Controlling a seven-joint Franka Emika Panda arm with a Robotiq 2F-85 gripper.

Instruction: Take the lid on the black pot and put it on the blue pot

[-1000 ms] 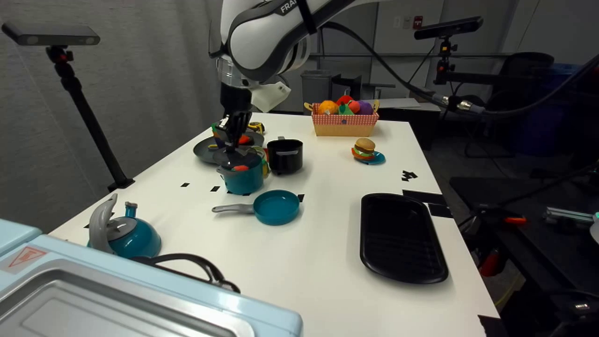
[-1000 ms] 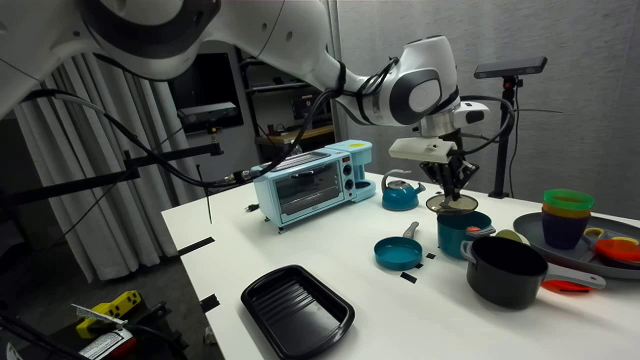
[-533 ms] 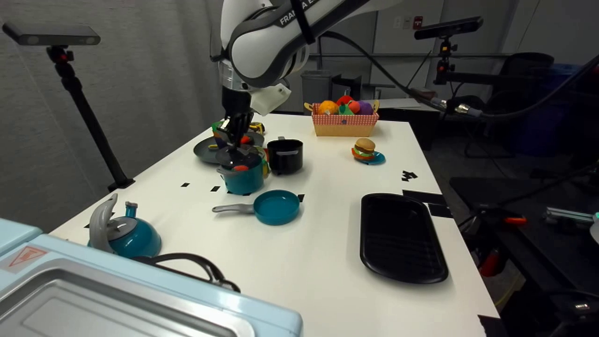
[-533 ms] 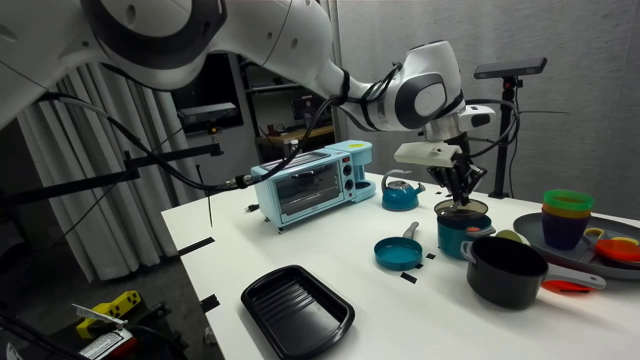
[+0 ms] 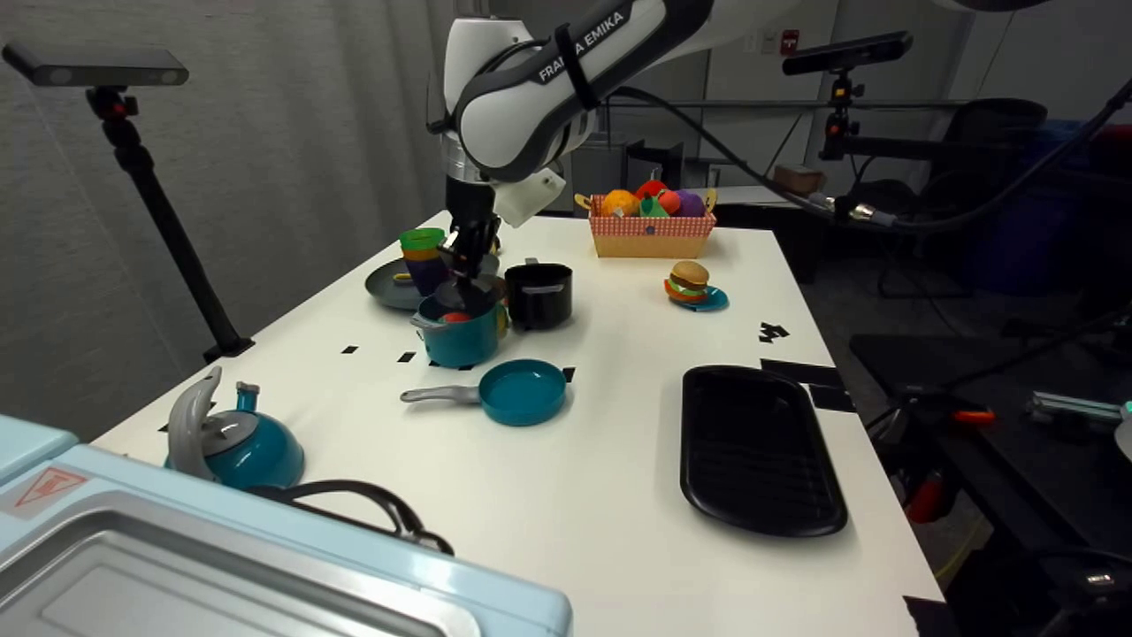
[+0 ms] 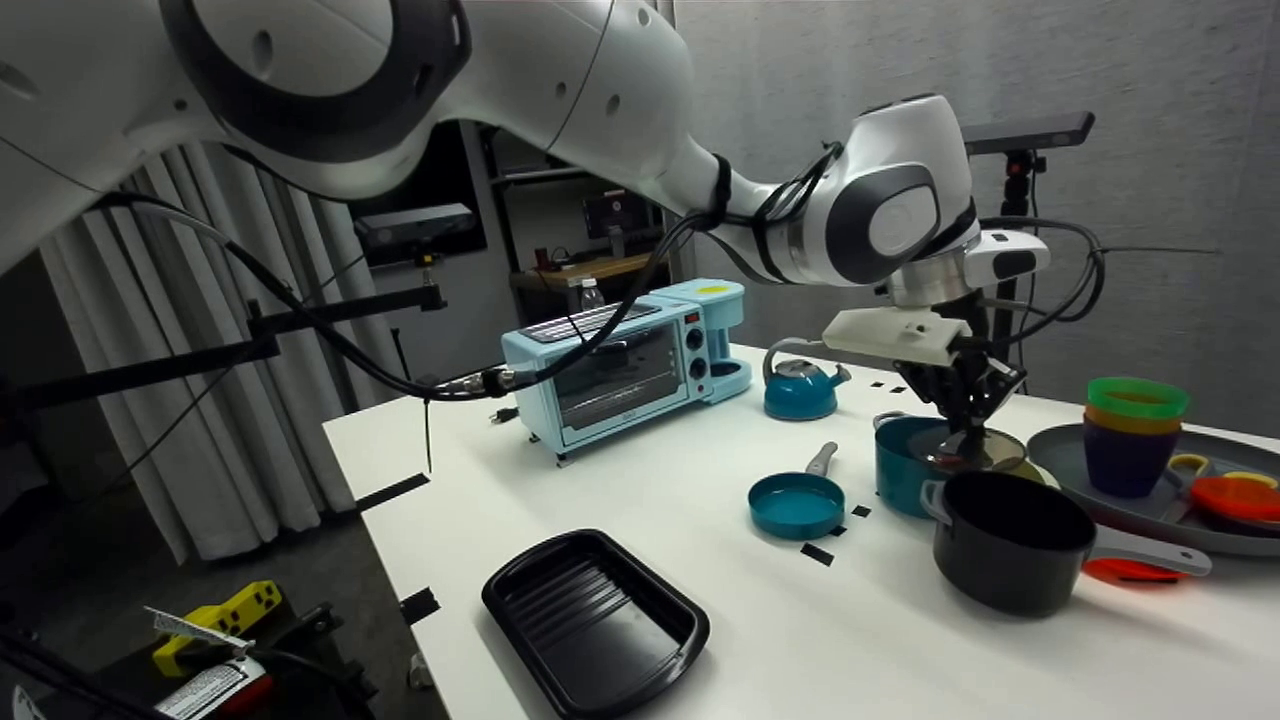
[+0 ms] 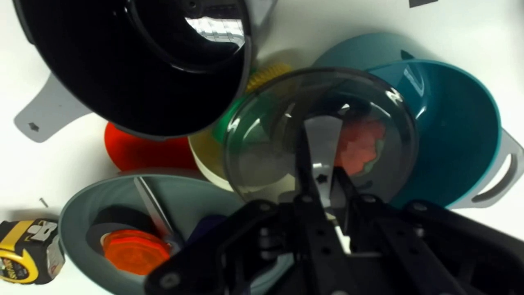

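Note:
The lid (image 6: 1000,450) is round clear glass with a dark rim and a grey handle. My gripper (image 7: 323,172) is shut on the lid's handle; it also shows in both exterior views (image 5: 462,265) (image 6: 965,425). The teal blue pot (image 6: 900,475) stands under and beside the lid. In the wrist view the lid (image 7: 262,151) overlaps the blue pot (image 7: 458,123) on one side only, leaving its handle side uncovered. A red and green item shows through the glass. Whether the lid touches the rim, I cannot tell. The black pot (image 6: 1000,560) stands uncovered close by.
A grey pan (image 6: 1060,450) holds stacked cups (image 6: 1130,440) and an orange item. Yellow, green and red items lie between the pots. A teal frying pan (image 5: 522,392), kettle (image 5: 256,449), black tray (image 5: 761,451), fruit basket (image 5: 653,237) and toy burger (image 5: 688,280) are on the table.
My gripper has carried the lid lower and sideways across the blue pot, toward the black pot's side. The pots have not moved.

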